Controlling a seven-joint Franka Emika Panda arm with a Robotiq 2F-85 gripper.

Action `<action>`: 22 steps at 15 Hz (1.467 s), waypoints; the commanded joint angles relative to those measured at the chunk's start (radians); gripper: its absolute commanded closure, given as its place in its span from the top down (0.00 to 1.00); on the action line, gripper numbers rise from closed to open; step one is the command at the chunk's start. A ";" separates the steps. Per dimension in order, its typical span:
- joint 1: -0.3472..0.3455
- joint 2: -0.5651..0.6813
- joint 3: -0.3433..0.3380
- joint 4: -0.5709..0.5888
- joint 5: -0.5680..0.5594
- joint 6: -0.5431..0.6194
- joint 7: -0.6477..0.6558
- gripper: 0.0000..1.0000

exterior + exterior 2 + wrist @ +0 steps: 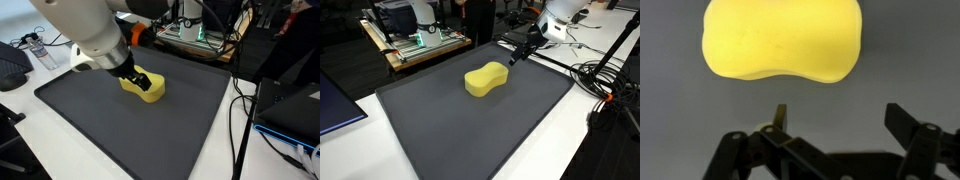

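Note:
A yellow, peanut-shaped sponge (147, 89) (487, 79) lies flat on a dark grey mat (110, 125) (470, 130). My gripper (133, 75) (520, 55) hangs above the mat beside the sponge and does not touch it. In the wrist view the sponge (780, 40) fills the top of the picture. The gripper (840, 120) is open there, its two black fingers spread wide with only bare mat between them. It holds nothing.
The mat lies on a white table (35, 150). A wooden cart with electronics (420, 45) (195, 40) stands behind it. Black cables (605, 85) (240, 120) trail along one side. A water bottle (36, 48) and a dark pad (335, 105) lie beyond the mat.

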 commanded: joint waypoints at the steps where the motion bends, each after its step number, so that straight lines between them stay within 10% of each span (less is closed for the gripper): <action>1: 0.065 -0.021 0.006 -0.023 -0.064 0.003 0.015 1.00; 14: 0.177 -0.074 -0.005 -0.123 -0.142 0.061 0.151 1.00; 22: 0.327 -0.206 -0.024 -0.475 -0.209 0.314 0.339 1.00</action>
